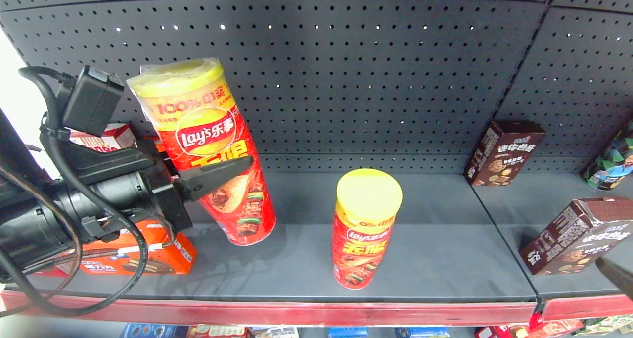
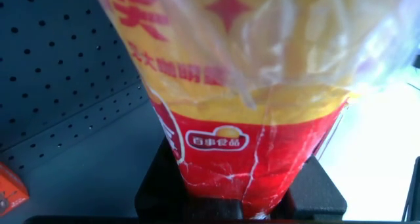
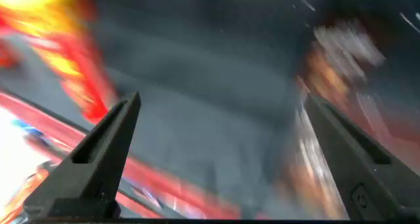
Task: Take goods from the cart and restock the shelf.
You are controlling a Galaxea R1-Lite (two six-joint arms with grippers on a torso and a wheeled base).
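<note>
The left gripper point(image 1: 213, 175) jaws clamp a tilted red-and-yellow chip can point(image 1: 207, 145) at frame left of the grey shelf point(image 1: 445, 249), second can point(image 1: 364, 229) upright at centre; right gripper point(image 3: 222, 100) jaws wide.

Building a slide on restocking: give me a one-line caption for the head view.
Left end effector holds a tilted chip can at the shelf, left of a second can standing upright.

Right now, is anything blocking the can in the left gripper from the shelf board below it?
Nothing visible. The tilted can in the left gripper has bare shelf around its base; the standing can and orange box sit off to either side.
</note>
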